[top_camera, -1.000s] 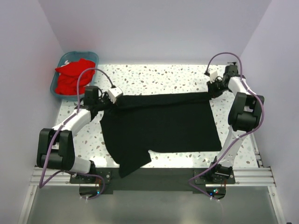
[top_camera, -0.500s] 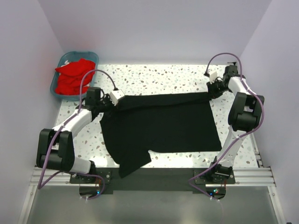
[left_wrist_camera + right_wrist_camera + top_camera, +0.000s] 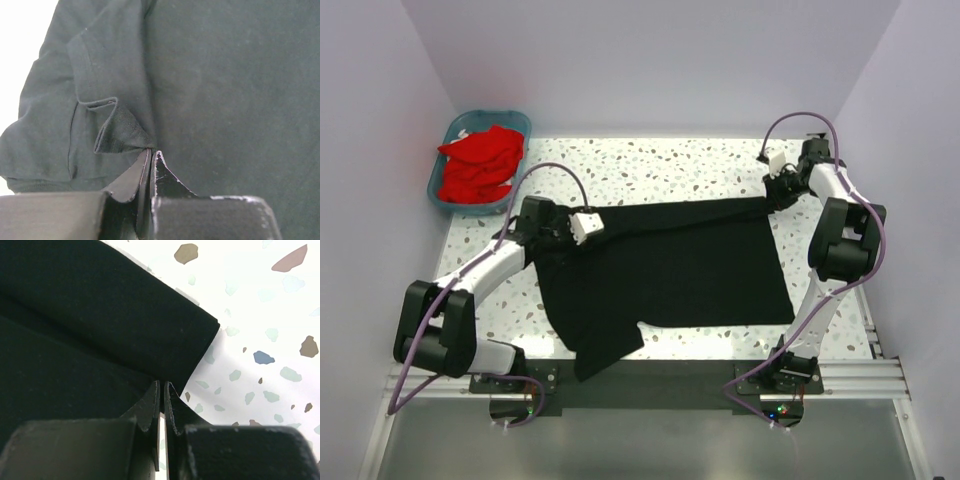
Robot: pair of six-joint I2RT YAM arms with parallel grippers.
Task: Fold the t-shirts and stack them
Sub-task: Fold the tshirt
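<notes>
Black t-shirt (image 3: 670,270) lay with folded edge running nine to three o'clock; left gripper (image 3: 152,152) pinched the nine o'clock end, right gripper (image 3: 162,385) the three o'clock end.

Both arms reach forward, elbows bent: left gripper (image 3: 592,226) pointing inward toward centre, right gripper (image 3: 776,199) far out right, each with jaws pinched tight on the black t-shirt (image 3: 670,265)

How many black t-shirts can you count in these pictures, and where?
1. The black t-shirt lies spread across the table, its far edge pinched by the left tool and the right tool. More might hide under the red heap in the basket.
</notes>
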